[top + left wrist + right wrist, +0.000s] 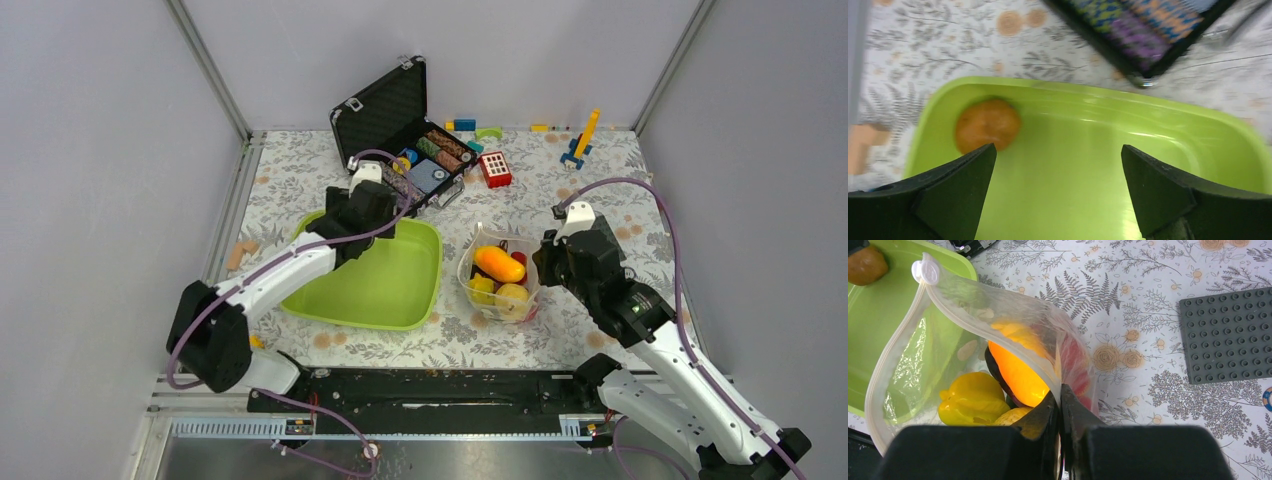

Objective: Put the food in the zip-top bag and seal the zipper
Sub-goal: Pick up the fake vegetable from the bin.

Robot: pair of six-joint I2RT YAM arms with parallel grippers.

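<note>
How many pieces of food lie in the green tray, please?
1: an orange fruit in a corner of the tray, just beyond the open left gripper; the arm may hide others.

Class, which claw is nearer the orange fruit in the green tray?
Left. The left claw hangs open over the orange fruit; the right claw, beside the tray, pinches the zip-top bag.

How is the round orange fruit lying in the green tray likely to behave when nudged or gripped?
The orange fruit looks round, so an off-centre push would probably set it rolling. The green tray looks smooth and glossy, so likely only its nearby wall would stop it. It looks like a small toy, so probably light.
</note>
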